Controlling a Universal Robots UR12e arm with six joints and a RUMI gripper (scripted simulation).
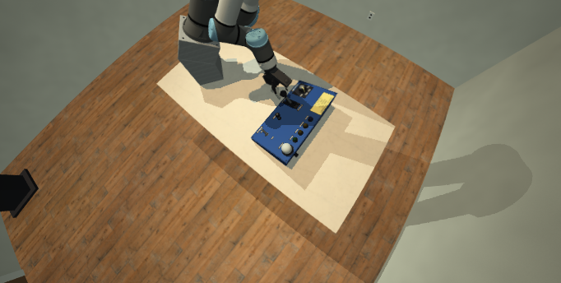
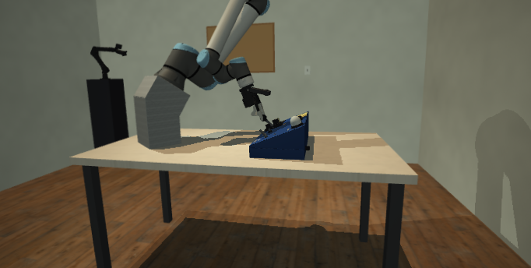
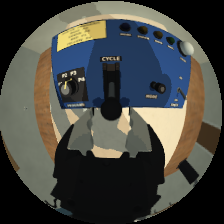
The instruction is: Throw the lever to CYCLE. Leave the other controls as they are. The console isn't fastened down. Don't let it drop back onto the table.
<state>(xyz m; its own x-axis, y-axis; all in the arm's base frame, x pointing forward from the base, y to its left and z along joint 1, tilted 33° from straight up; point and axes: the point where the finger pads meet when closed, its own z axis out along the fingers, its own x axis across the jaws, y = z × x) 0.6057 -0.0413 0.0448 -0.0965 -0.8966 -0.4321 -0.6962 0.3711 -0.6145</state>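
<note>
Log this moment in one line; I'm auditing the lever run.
phase: at lever | gripper: straddling lever knob | lever: short of CYCLE | console: on table
</note>
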